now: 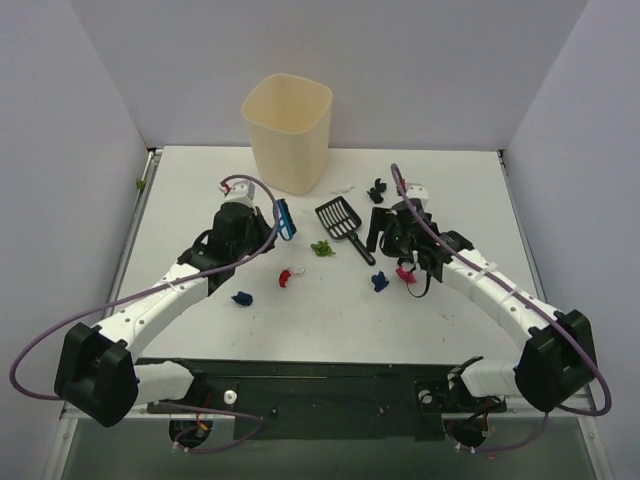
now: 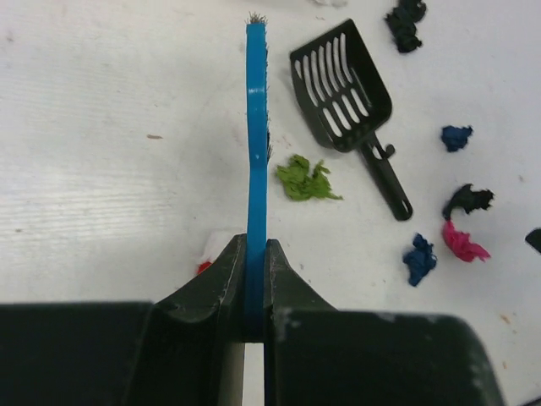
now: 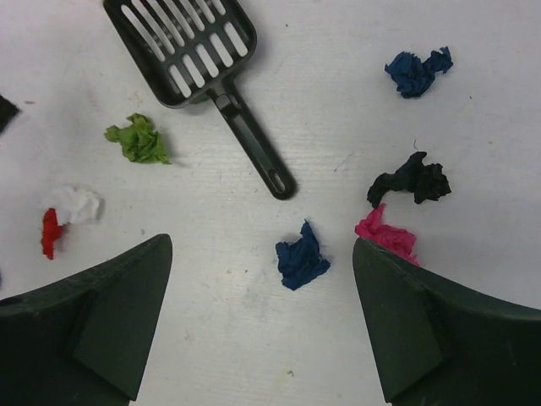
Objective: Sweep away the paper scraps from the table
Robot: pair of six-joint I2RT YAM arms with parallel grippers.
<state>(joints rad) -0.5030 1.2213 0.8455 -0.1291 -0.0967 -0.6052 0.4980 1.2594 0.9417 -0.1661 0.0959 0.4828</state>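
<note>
**Left jaws clamped on the brush, right jaws wide over the scraps**

The paper scraps point(image 1: 321, 248) lie scattered over the white table point(image 1: 330, 330). Nearest the arm bases, at about 8 o'clock from the table's middle, sits the near dark blue wad point(image 1: 241, 297). A red-and-white wad point(image 1: 286, 276) lies close by at its 2 o'clock.

On the other side, the right gripper point(image 3: 262, 247) has its jaws spread wide and grips nothing. The middle dark blue wad point(image 3: 301, 259) rests on the table below the gap between them. A magenta wad point(image 3: 385, 234) lies well below one fingertip, and a black wad point(image 3: 412, 180) touches it at 1 o'clock.

The left gripper point(image 2: 256, 271) is closed tight on the handle of the blue brush point(image 2: 256, 127). The brush is held edge-on and points to 12 o'clock in the wrist view, with dark bristles showing at its far tip. A green wad point(image 2: 306, 179) lies just beside the brush at its 3 o'clock.

Beyond the green wad, the black slotted scoop point(image 2: 342, 89) lies flat on the table, with its handle running to 5 o'clock and neither gripper touching it. The far dark blue wad point(image 3: 417, 70) sits at 3 o'clock of the scoop.

Farther still are a far black wad point(image 1: 377, 188) and a small white bit point(image 1: 343, 188). The cream bin point(image 1: 289, 130) stands upright at the table's far edge, at 11 o'clock from its middle.
</note>
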